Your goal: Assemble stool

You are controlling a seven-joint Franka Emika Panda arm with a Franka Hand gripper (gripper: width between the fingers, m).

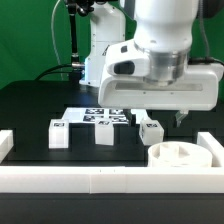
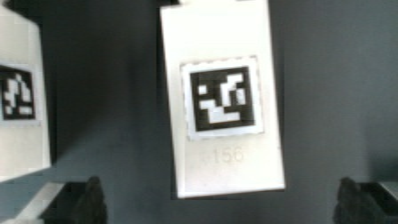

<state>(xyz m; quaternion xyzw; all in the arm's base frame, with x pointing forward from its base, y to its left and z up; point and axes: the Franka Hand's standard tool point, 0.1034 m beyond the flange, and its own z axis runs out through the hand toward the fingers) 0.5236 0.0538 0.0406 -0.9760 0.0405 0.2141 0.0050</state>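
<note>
Three short white legs with black-and-white tags stand in a row on the dark table: left leg [image 1: 58, 133], middle leg [image 1: 103, 131], right leg [image 1: 151, 129]. The round white seat [image 1: 172, 156] lies at the front right by the rail. My gripper [image 1: 165, 118] hovers just above and slightly right of the right leg, open and empty. In the wrist view a tagged leg [image 2: 222, 100] lies between and ahead of my spread fingertips [image 2: 71, 203], with the gripper [image 2: 217, 208] not touching it. A second leg [image 2: 18, 100] shows at the frame edge.
The marker board [image 1: 105, 115] lies flat behind the legs. A long white border rail [image 1: 100, 180] runs along the front, with raised ends at the left [image 1: 5, 145] and right [image 1: 205, 150]. The robot base stands at the back.
</note>
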